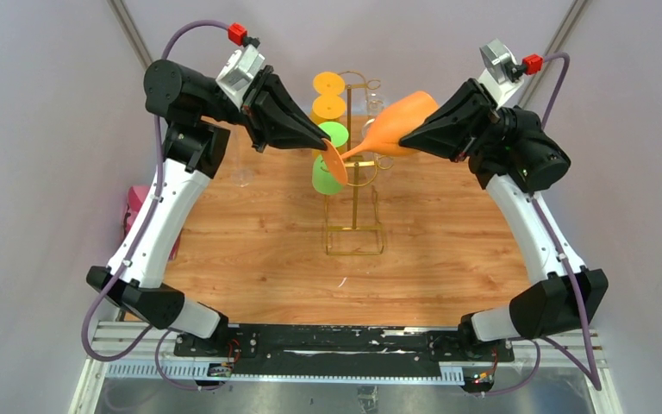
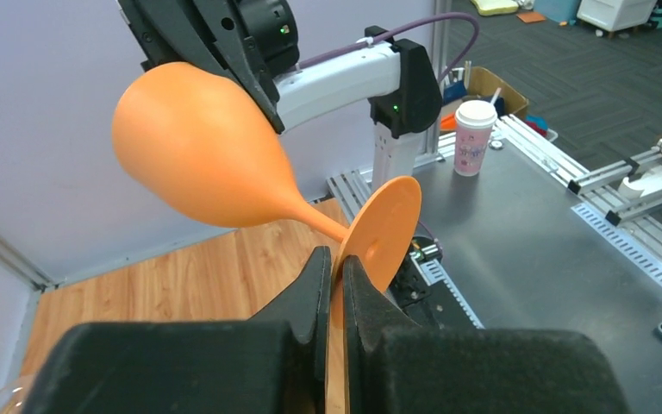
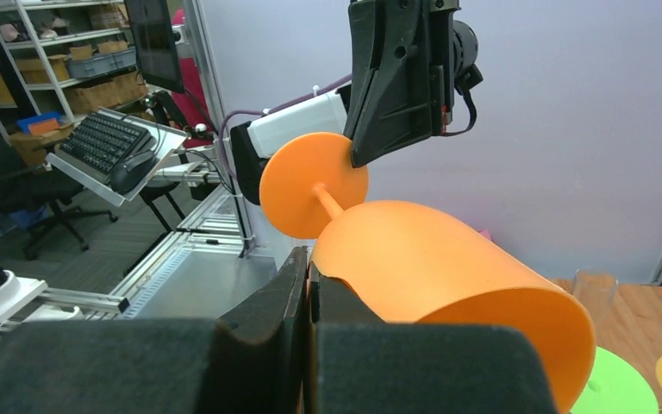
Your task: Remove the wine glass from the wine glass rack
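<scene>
The orange wine glass [image 1: 394,121] is held on its side between both grippers, up by the cross arms of the gold wine glass rack [image 1: 355,231]. My left gripper [image 1: 323,142] is shut on the edge of its round foot [image 2: 385,226]; the left gripper [image 2: 334,259] has the disc pinched between its fingers. My right gripper [image 1: 403,141] is shut on the rim of its bowl [image 3: 435,272]; the right gripper [image 3: 308,269] has one finger inside the bowl and one outside. I cannot tell whether the stem still touches a hook.
Two orange glasses [image 1: 328,95] and one green glass [image 1: 327,172] hang on the rack's left side. A clear glass [image 1: 373,103] hangs at the back right. Another clear glass [image 1: 243,175] stands on the wooden table [image 1: 259,259] under my left arm.
</scene>
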Tool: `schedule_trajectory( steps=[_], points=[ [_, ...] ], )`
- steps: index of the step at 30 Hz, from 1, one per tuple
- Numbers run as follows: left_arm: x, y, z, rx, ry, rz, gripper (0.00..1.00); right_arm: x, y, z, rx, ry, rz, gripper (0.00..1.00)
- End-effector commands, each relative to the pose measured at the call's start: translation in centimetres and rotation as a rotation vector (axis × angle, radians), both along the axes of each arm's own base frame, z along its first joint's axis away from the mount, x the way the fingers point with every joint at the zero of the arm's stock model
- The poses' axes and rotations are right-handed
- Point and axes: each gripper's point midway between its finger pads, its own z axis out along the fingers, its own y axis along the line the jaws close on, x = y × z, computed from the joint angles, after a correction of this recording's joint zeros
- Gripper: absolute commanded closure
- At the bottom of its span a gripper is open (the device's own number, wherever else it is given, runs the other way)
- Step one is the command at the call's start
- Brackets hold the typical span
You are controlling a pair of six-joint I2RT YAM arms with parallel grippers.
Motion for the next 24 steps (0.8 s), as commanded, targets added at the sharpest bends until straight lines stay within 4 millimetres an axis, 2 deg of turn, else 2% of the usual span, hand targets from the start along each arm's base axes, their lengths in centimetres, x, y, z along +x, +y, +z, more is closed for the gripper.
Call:
schedule_trajectory(
  steps=[1, 3, 6, 8, 12, 16, 18, 22, 23, 24],
  points=[
    [2.7, -0.7, 0.7, -0.035, 0.007, 0.058, 0.96, -0.3, 0.3, 0.2, 0.03, -0.076, -0.021, 1.0],
    [3.8, -0.9, 0.5, -0.018, 0.032, 0.055, 0.91, -0.5, 0.2, 0.1, 0.027, -0.078, -0.033, 1.0],
    [4.5, -1.2, 0.7, -0.003, 0.058, 0.045, 0.89, 0.0, 0.3, -0.3, 0.017, -0.07, -0.061, 1.0],
    [4.6, -1.3, 0.8, 0.0, 0.062, 0.041, 0.84, 0.4, 0.4, -0.4, 0.015, -0.059, -0.066, 1.0],
    [4.0, -0.3, 0.5, 0.021, 0.017, 0.024, 0.63, 0.4, 0.0, 0.4, 0.018, -0.055, -0.08, 1.0],
    [4.6, 1.7, 1.1, 0.013, 0.005, 0.097, 0.41, 0.8, -0.4, 0.6, 0.008, -0.054, -0.152, 1.0],
    [4.6, 2.3, 1.1, 0.007, -0.012, 0.12, 0.36, 1.0, -0.5, 0.3, -0.013, -0.047, -0.191, 1.0],
    [4.6, 3.1, 1.8, -0.018, -0.056, 0.158, 0.31, -0.1, -0.8, 0.1, -0.032, -0.073, -0.229, 1.0],
    [5.2, 3.3, 2.1, -0.031, -0.049, 0.186, 0.36, -0.2, -0.9, 0.2, -0.034, -0.077, -0.25, 1.0],
    [5.8, 3.5, 2.5, -0.046, -0.04, 0.218, 0.47, -0.1, -1.0, 0.4, -0.042, -0.079, -0.28, 1.0]
  ],
)
